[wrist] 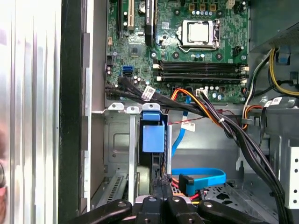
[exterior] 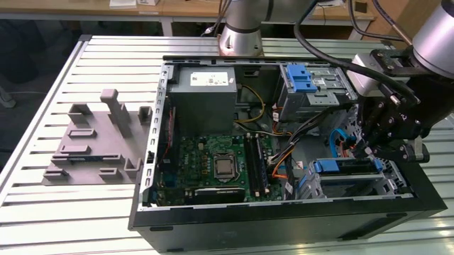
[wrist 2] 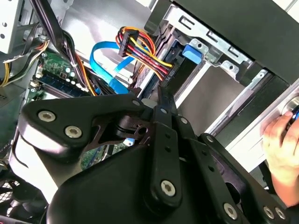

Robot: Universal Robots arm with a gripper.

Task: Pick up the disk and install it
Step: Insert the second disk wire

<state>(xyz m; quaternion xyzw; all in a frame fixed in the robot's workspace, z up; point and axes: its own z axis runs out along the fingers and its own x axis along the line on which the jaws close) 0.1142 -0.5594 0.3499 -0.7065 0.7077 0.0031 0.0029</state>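
The open case (exterior: 284, 223) lies on the slatted table (exterior: 42, 133), board (exterior: 212, 159) facing up. My arm (exterior: 433, 32) reaches over the case's corner at the exterior view's right. My gripper (exterior: 367, 150) hangs at the drive cage (exterior: 397, 183) there, jaws drawn narrow at the disk's edge. The disk (exterior: 347, 166) stands on edge in the cage, blue rail (wrist: 153, 137) toward the board. A hand (wrist 2: 282, 149) rests outside the case.

Silver-grey arm (exterior: 245, 21), black cables, black screw-studded tool (exterior: 379, 146).
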